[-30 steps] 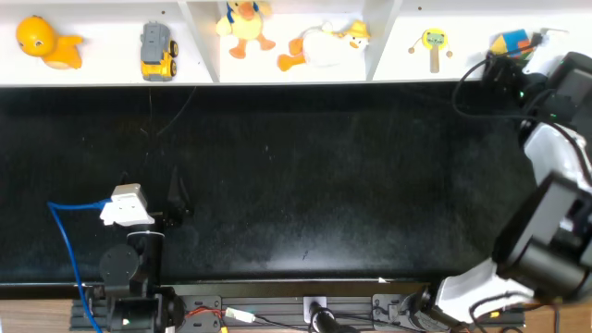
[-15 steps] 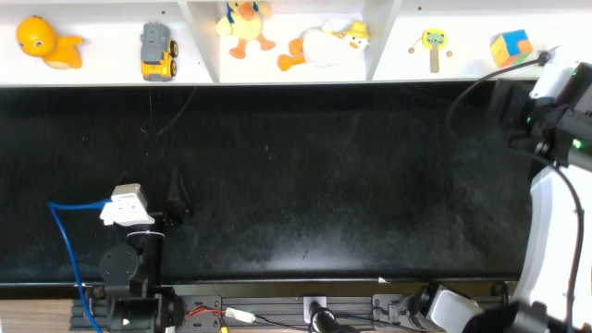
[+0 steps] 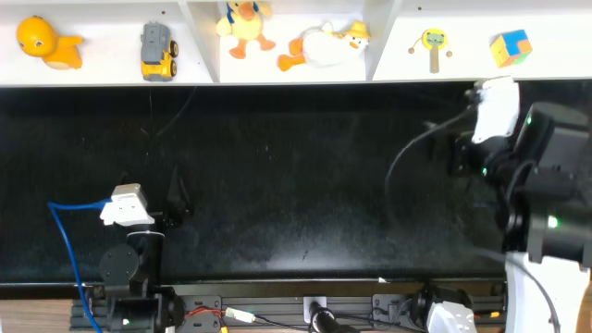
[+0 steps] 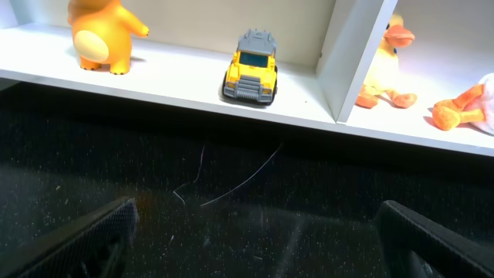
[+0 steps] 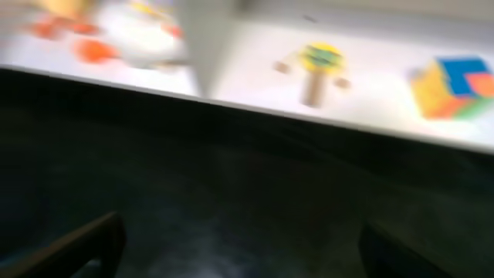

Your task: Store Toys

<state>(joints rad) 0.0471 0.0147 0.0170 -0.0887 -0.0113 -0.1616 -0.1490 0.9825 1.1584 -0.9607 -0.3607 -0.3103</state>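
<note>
Shelf (image 3: 102,74) keeps the cube (image 3: 511,48); right hand (image 5: 243,251) has withdrawn, spread wide.

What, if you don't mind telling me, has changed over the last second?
The right gripper, which was at the colourful cube on the shelf, has pulled back over the black table. It is open now, and the cube sits with the rattle in its compartment. The left gripper, the yellow truck and the rattle stayed put.
</note>
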